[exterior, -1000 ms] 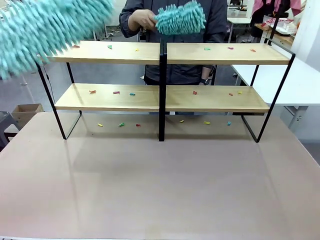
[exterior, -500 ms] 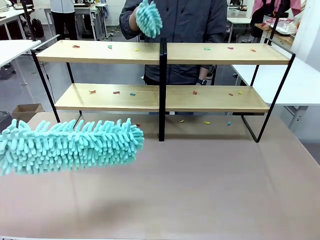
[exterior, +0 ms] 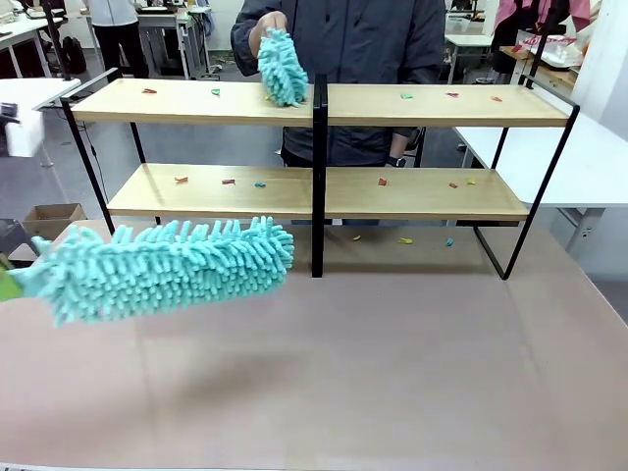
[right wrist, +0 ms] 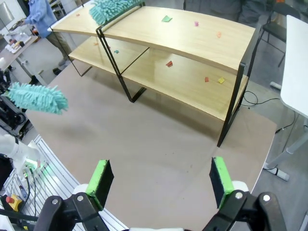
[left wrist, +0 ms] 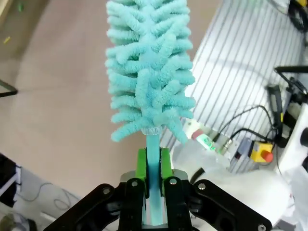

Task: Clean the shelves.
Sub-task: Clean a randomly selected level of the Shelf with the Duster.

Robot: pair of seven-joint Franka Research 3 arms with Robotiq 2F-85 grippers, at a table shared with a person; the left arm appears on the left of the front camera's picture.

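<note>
At the lower left of the front view the big teal duster [exterior: 162, 267] is cut by the frame's edge, and its fibres look a little blurred. At the top the person [exterior: 363, 39] is cut off at the shoulders. A smaller duster [exterior: 282, 67] there covers part of the hand [exterior: 267, 25] and a piece of the shelves [exterior: 392, 110]. The coloured scraps [exterior: 228, 181] on the boards are too small to identify. In the left wrist view the top edge cuts the duster's tip, and the left gripper [left wrist: 153, 163] hides part of its handle.

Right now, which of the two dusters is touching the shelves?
The smaller duster in the person's hand: it is on the top board of the shelves, beside the central post. The larger duster, in the left gripper, hangs above the table.
</note>
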